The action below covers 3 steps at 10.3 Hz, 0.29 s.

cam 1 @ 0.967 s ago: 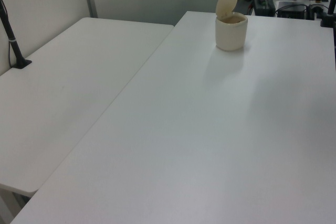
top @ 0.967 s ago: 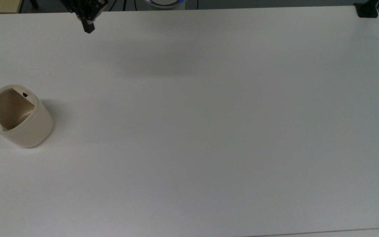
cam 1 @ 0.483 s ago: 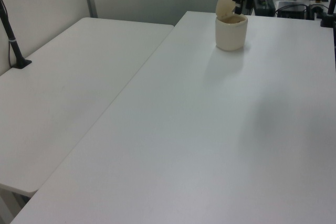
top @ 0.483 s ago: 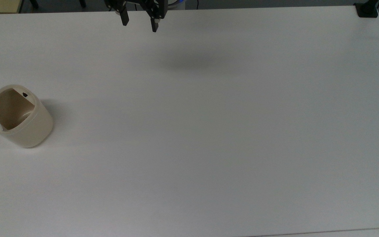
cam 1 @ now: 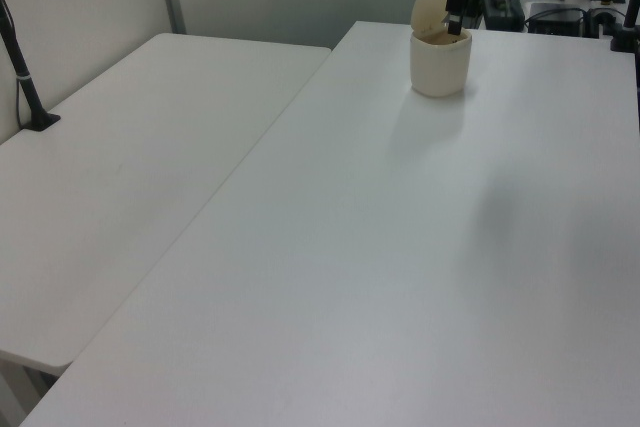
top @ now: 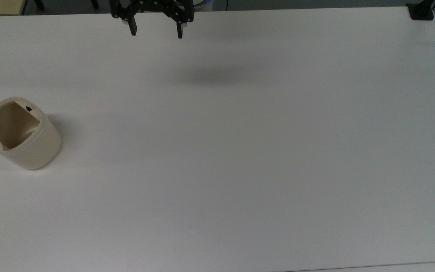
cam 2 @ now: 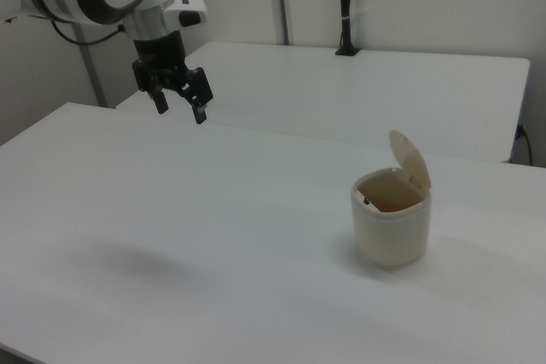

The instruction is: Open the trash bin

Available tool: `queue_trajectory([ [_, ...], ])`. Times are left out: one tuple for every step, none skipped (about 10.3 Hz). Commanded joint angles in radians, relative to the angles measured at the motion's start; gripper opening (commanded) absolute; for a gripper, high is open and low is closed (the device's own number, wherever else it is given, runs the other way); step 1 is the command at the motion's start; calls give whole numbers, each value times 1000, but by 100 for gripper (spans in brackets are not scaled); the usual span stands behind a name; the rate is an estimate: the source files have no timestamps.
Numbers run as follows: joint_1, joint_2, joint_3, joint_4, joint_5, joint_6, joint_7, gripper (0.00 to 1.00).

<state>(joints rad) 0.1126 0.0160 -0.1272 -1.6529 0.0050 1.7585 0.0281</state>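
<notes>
1. The trash bin stands upright on the white table, at the top view's left edge; in the right view it sits toward the right, and in the left view near the table's far end.
2. Its lid is tipped up on its hinge, and the beige inside is exposed. A small black button shows at the rim.
3. The gripper hangs above the table at the top view's upper edge; in the right view it is at the upper left.
4. Its 2 fingers are spread wide apart, with nothing between them.
5. The bin is well apart from the gripper: down and to the left in the top view, to the right and lower in the right view.
6. A soft shadow lies on the table below the gripper.
</notes>
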Motion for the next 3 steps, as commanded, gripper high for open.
queue_trajectory([
  [-14, 5, 14, 19, -13, -24, -19, 100],
  [-14, 4, 14, 24, -13, -28, -19, 100],
  [-14, 2, 15, 22, -11, -30, -17, 100],
])
